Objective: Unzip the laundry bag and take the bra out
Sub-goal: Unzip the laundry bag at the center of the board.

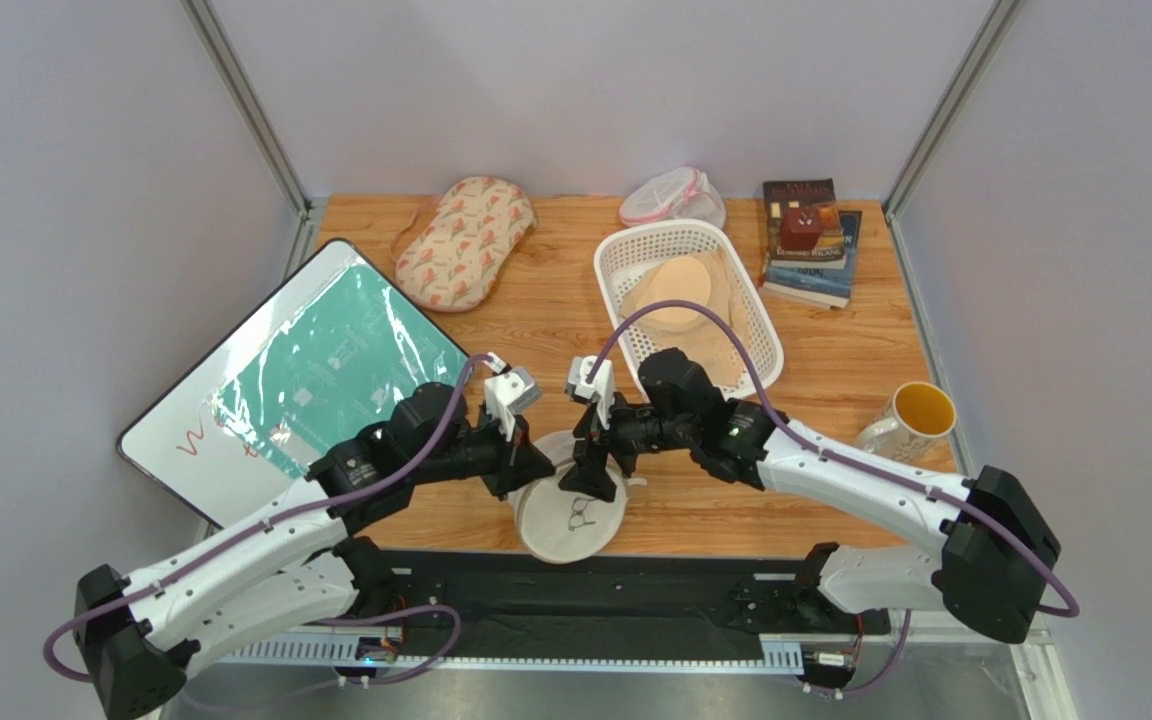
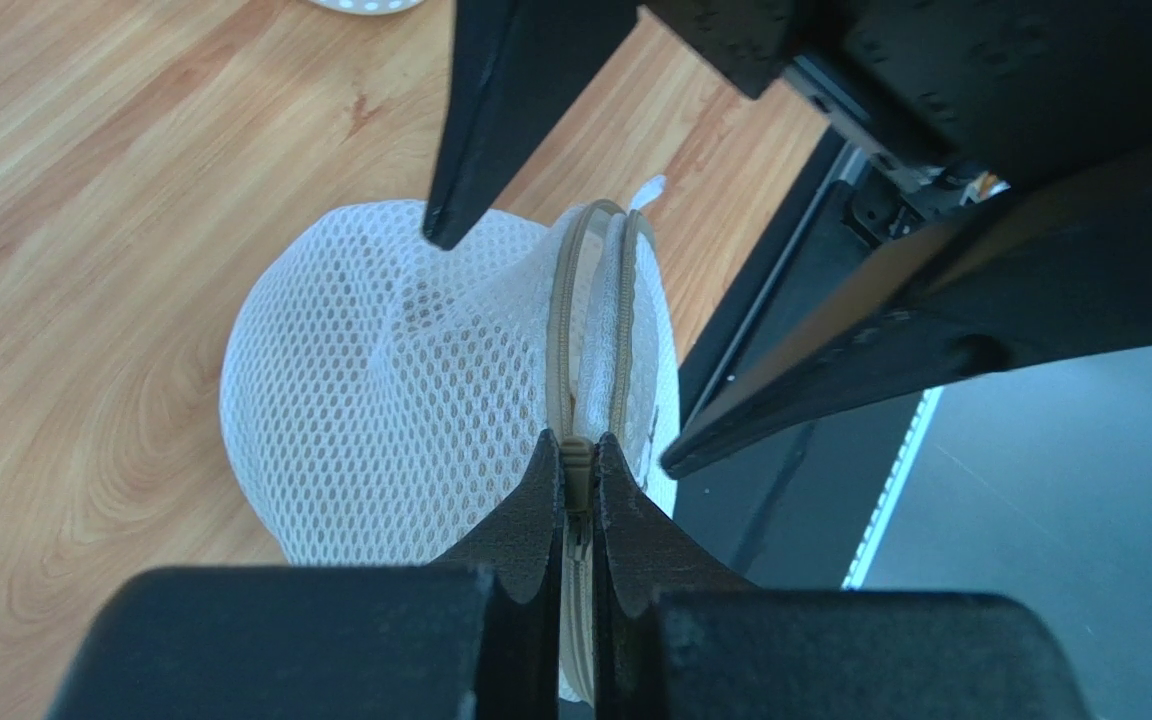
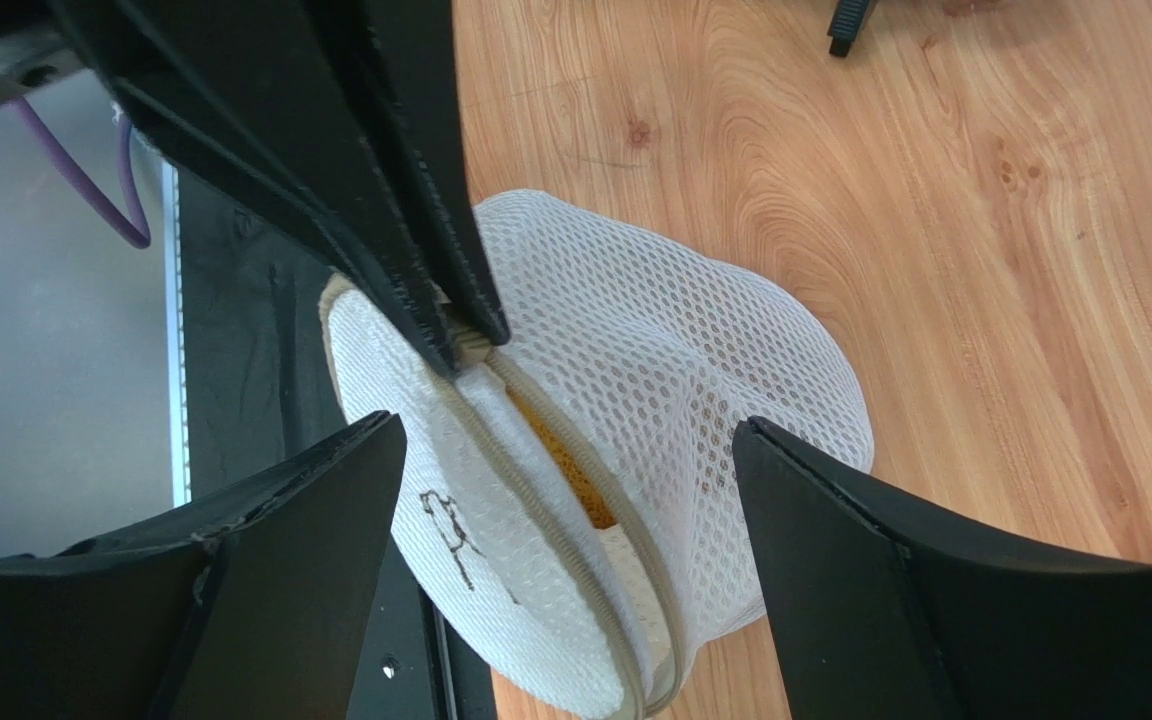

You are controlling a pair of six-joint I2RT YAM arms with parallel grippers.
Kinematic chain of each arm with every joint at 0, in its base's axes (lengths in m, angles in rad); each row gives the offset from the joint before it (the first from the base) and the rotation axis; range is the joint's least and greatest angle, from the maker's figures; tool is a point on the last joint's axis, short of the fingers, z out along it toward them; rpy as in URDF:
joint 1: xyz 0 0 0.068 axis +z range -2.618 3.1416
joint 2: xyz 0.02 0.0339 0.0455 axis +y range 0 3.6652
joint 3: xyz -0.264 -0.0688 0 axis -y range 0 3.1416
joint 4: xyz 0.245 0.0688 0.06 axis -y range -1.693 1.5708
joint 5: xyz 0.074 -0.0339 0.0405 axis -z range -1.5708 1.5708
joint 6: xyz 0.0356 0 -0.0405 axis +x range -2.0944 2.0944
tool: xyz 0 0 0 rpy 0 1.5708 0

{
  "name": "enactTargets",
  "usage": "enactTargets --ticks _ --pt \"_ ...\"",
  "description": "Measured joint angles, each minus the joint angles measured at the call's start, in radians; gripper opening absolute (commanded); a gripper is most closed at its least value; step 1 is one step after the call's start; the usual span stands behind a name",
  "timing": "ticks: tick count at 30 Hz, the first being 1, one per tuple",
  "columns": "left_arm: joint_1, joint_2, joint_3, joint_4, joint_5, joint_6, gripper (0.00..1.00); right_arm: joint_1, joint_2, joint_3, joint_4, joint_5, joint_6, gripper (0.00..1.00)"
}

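Observation:
The round cream-white mesh laundry bag (image 1: 570, 518) sits at the table's near edge, partly over the black rail, tipped up with its zip facing the arms. My left gripper (image 2: 579, 450) is shut on the tan zipper pull at one end of the zip. The zip (image 3: 537, 435) is partly parted. Through the gap shows the mustard-yellow bra (image 3: 567, 458), most of it hidden inside the bag. My right gripper (image 3: 567, 432) stands open, with one finger on each side of the bag (image 3: 657, 345) and its printed icon (image 3: 455, 533). Whether its fingers touch the mesh I cannot tell.
A white basket (image 1: 620, 248) holding a pale peach bra stands behind. An oval patterned bag (image 1: 462, 240), a small pink-trimmed mesh bag (image 1: 669, 195) and stacked books (image 1: 808, 240) lie at the back. A mug (image 1: 913, 417) stands right, a whiteboard (image 1: 297, 375) left.

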Motion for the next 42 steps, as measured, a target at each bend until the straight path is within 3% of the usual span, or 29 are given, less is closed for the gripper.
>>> enactTargets --ticks 4,6,10,11,14,23,33,42 --pt "0.0 0.0 0.011 0.002 0.037 0.009 0.0 0.0 0.031 -0.003 0.014 -0.005 -0.005 0.81" --pt "0.0 0.0 0.014 0.001 0.049 0.014 0.0 0.0 0.044 -0.003 0.022 -0.009 -0.005 0.56" --pt "0.0 0.0 0.023 -0.002 0.042 0.021 0.0 0.0 0.064 -0.003 0.027 -0.021 -0.002 0.33" --pt "0.0 0.0 0.024 -0.002 0.032 0.022 0.0 0.0 0.066 -0.003 0.026 -0.019 -0.001 0.21" --pt "0.0 -0.003 0.024 -0.006 -0.01 0.023 0.0 0.0 0.067 -0.003 0.019 -0.015 0.006 0.0" --pt "0.0 -0.046 0.021 -0.006 -0.158 0.02 0.0 0.006 0.029 -0.021 0.022 0.052 0.046 0.0" --pt "0.0 -0.095 0.0 -0.014 -0.27 0.016 0.0 0.006 -0.073 -0.094 0.023 0.264 0.132 0.0" --pt "-0.007 -0.127 -0.034 -0.006 -0.286 -0.006 0.0 0.006 -0.139 -0.142 0.042 0.343 0.211 0.0"
